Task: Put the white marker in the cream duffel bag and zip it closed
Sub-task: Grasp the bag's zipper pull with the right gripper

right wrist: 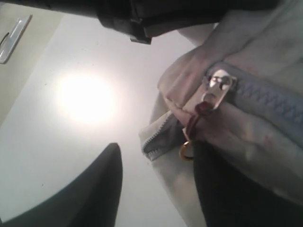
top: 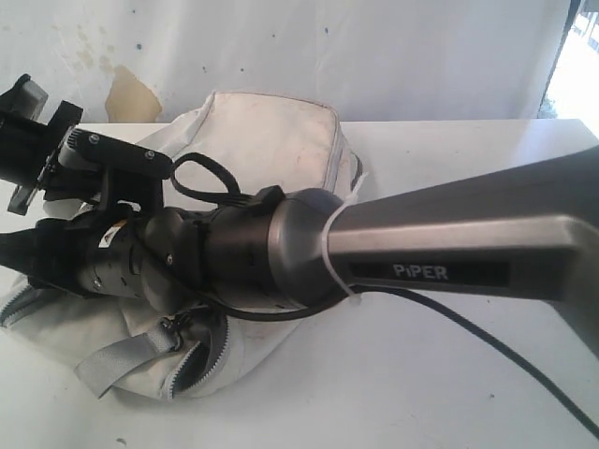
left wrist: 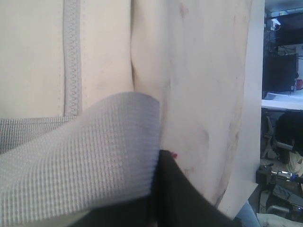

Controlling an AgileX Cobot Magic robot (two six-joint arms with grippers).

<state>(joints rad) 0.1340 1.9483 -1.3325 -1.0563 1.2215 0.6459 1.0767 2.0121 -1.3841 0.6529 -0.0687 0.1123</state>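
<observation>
We thought the job was at the zipping step. We could not see the white marker anywhere, so we guessed it was inside the bag already, but we could not be sure.

The cream duffel bag [top: 271,131] lay on the white table [top: 449,393], under the long right arm that reached across it. The right gripper [right wrist: 158,189] was partly open and held nothing. The shiny zipper pull [right wrist: 217,87], with its red loop [right wrist: 193,124] and little gold ring [right wrist: 184,151], sat just beside one finger.

Next, we thought, the gripper would need to pinch that pull and tug it along the grey zipper [right wrist: 270,101], slow and straight.

The left gripper [left wrist: 165,208] was shut, close by a grey strap [left wrist: 80,156]. We could not tell if it held the strap.

The bag looked soft and crumpled, with reddish smudges.
</observation>
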